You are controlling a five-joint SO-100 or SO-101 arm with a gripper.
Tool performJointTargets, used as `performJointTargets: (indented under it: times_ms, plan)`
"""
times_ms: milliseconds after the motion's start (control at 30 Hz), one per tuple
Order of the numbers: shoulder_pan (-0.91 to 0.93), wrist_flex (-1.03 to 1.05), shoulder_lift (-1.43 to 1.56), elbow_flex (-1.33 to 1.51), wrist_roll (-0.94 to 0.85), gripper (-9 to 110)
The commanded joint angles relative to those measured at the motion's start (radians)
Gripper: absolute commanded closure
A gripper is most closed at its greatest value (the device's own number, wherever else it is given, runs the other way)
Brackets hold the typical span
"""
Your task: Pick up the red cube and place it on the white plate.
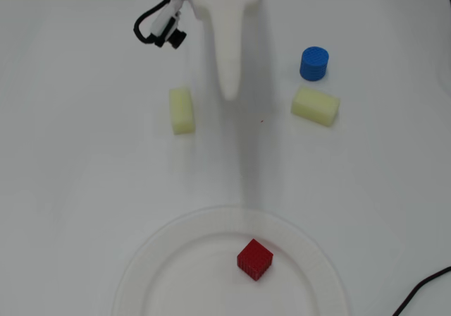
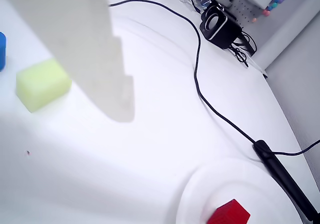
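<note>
Overhead view shows both pale yellow blocks, the blue cylinder and my hand raised over bare bench, well apart from the red cube, which sits on the white plate. Wrist view alone shows a black cable and small speaker. My hand holds nothing; how far open it is, I cannot tell.

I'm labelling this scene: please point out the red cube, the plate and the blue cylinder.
Red cube point(image 1: 254, 259): overhead view, its top face.
Plate point(image 1: 169, 240): overhead view, bare ridged rim, upper left.
Blue cylinder point(image 1: 314, 63): overhead view, its round top.
</note>
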Motion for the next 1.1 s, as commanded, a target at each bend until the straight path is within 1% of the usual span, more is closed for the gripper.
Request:
performJointTargets:
  times_ms: [0,233,433,500,633,767,833,1067]
  plan:
    - [0.012,0.034,0.310,0.179,-0.021,55]
    - [0.043,0.061,0.741,0.549,-0.040,56]
    - [0.101,0.040,0.943,0.833,-0.055,57]
    - [0.103,0.051,0.988,0.896,-0.029,57]
    - [0.081,0.060,1.055,1.006,0.025,58]
    - [0.002,0.110,1.275,1.154,0.018,64]
    - [-0.025,0.123,1.284,1.195,0.035,64]
    - [-0.011,0.123,1.284,1.252,0.048,65]
